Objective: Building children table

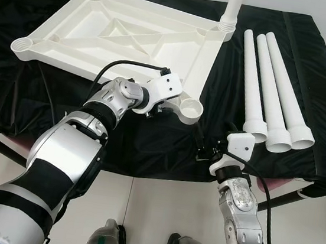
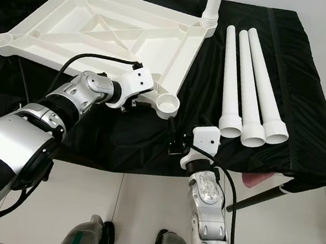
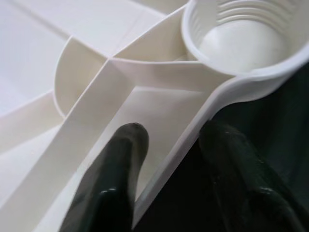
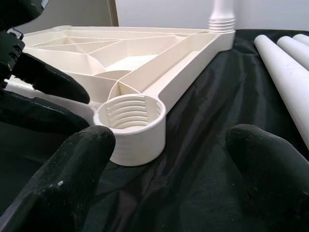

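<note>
1. The work surface is a table (image 1: 46, 102) draped in black cloth. The white tabletop (image 1: 120, 33) lies on it upside down, ribs facing up, with a threaded socket at each corner.
2. One leg (image 1: 232, 8) stands upright in the far right corner socket. Three loose legs (image 1: 271, 88) lie side by side on the cloth, just right of the tabletop and apart from it.
3. The left gripper (image 3: 166, 159) straddles the tabletop's outer rim beside the near socket (image 1: 191, 109): one finger inside the rim, one outside. The fingers sit close to the rim; whether they actually clamp it cannot be told.
4. The right gripper (image 4: 166, 159) is spread wide and empty, low over the cloth, facing the near socket and well short of the loose legs.
5. Step in hand, as judged: steadying the tabletop for the second leg.
6. The next move calls for the right gripper to reach a loose leg, grasp it, stand it upright and screw it into the near socket.
</note>
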{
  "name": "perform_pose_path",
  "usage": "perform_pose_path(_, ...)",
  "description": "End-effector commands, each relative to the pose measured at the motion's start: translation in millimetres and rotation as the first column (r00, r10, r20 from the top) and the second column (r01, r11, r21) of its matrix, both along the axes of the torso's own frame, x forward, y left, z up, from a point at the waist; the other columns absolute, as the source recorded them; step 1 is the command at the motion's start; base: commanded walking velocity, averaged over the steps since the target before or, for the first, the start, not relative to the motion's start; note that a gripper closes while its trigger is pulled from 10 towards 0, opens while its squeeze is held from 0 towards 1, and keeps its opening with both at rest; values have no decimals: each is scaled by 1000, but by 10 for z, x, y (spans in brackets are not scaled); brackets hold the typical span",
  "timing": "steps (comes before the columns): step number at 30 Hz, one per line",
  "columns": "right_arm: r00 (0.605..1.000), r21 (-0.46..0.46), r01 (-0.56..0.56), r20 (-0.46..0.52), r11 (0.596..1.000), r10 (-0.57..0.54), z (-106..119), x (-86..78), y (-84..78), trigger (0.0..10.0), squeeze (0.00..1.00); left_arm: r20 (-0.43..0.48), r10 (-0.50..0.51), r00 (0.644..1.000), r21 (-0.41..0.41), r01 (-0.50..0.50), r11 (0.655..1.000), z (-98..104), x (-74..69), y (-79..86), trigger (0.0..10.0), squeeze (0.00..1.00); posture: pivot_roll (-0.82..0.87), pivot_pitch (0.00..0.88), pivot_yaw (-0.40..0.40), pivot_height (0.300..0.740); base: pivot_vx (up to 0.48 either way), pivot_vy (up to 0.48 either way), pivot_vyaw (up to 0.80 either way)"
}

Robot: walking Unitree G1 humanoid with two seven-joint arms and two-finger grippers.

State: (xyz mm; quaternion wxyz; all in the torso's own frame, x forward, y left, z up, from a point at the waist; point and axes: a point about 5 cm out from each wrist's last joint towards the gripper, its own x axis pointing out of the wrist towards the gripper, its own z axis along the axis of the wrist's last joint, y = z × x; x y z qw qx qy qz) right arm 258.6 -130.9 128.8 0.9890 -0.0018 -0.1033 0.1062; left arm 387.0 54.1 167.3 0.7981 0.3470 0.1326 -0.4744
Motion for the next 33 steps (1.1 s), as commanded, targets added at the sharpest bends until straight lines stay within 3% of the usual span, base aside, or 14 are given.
perform_pose_path(1,1000,-1,-6,-14,1000,6,-18,-6,8,10000,0,-153,19,988,39,-13,999,-369,-132,89,0,0,-75,116,76,740,0,0,0)
perform_pose_path(14,1000,-4,-8,-9,1000,8,-5,33,13,10000,0,-167,-3,986,27,8,1000,-394,-155,79,0,0,-61,111,73,740,0,0,0)
perform_pose_path(20,1000,-1,-7,-8,1000,7,-7,50,24,10000,0,-154,-49,987,-52,41,998,-334,-174,-76,0,0,-47,110,69,740,0,0,0)
perform_pose_path(21,1000,0,-8,-8,1000,8,-7,58,29,10000,0,-140,-54,989,-73,44,996,-308,-172,-119,353,0,-44,109,66,740,0,0,0)
perform_pose_path(22,1000,2,-10,-8,1000,10,-7,65,35,10000,0,-132,-62,989,-93,50,994,-289,-176,-160,3216,0,-41,108,66,740,0,0,0)
perform_pose_path(23,1000,2,-10,-8,1000,10,-7,65,35,10000,0,-132,-62,989,-93,50,994,-289,-176,-160,3216,0,-41,108,66,740,0,0,0)
perform_pose_path(24,1000,3,-13,-8,1000,13,-6,74,43,10000,0,-119,-75,990,-113,61,992,-263,-182,-212,4275,0,-37,108,61,740,0,0,0)
perform_pose_path(25,1000,3,-15,-7,1000,15,-5,79,47,10000,0,-110,-83,990,-125,70,990,-248,-186,-245,4275,0,-37,108,61,740,0,0,0)
perform_pose_path(26,1000,3,-21,-7,1000,21,-2,87,55,10000,0,-87,-100,991,-137,88,987,-219,-194,-303,10000,0,-34,107,59,740,0,0,0)
perform_pose_path(29,1000,3,-24,-7,1000,24,0,91,58,10000,0,-82,-107,991,-142,95,985,-206,-197,-327,10000,0,-32,108,56,740,0,0,0)
perform_pose_path(30,1000,2,-25,-6,1000,25,3,98,59,10000,0,-86,-109,990,-143,96,985,-202,-197,-331,10000,1000,-32,106,55,740,0,0,0)
perform_pose_path(33,1000,2,-27,-3,1000,27,9,107,62,10000,0,-85,-111,990,-135,99,986,-196,-192,-318,10000,1000,-33,105,55,740,0,0,0)
